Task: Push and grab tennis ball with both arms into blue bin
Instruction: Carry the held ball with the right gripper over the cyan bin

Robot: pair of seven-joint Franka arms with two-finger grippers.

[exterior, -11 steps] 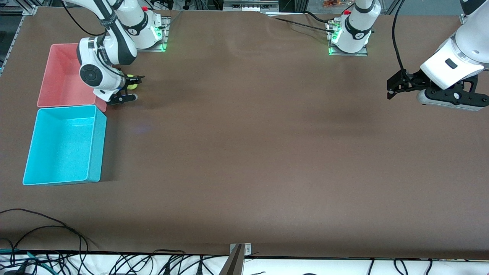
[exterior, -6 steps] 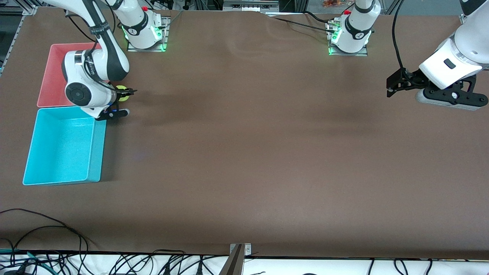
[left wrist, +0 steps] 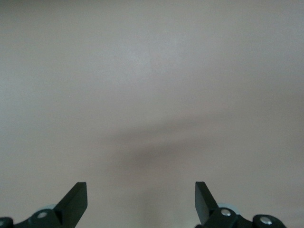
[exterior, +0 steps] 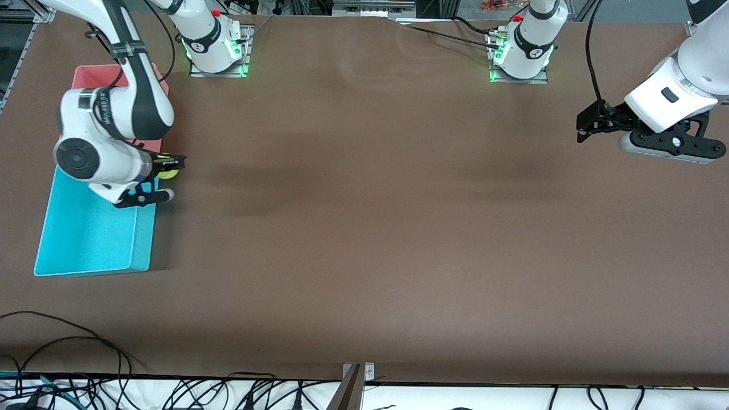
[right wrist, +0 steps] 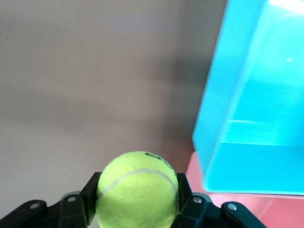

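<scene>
The yellow-green tennis ball [exterior: 168,171] [right wrist: 138,190] is clamped between the fingers of my right gripper [exterior: 168,168] [right wrist: 137,195], which is shut on it in the air. It hangs over the edge of the blue bin [exterior: 85,239] [right wrist: 251,109] at the corner next to the pink bin. The right arm's wrist covers part of both bins. My left gripper [exterior: 582,126] [left wrist: 141,202] is open and holds nothing, waiting above bare table at the left arm's end.
A pink bin [exterior: 85,77] [right wrist: 237,209] stands beside the blue bin, farther from the front camera. Both arm bases [exterior: 216,48] glow green along the table's edge farthest from the camera. Cables lie along the table's near edge [exterior: 68,341].
My right arm has carried the ball from beside the pink bin toward the front camera, to the blue bin's edge. The left arm has barely shifted.
</scene>
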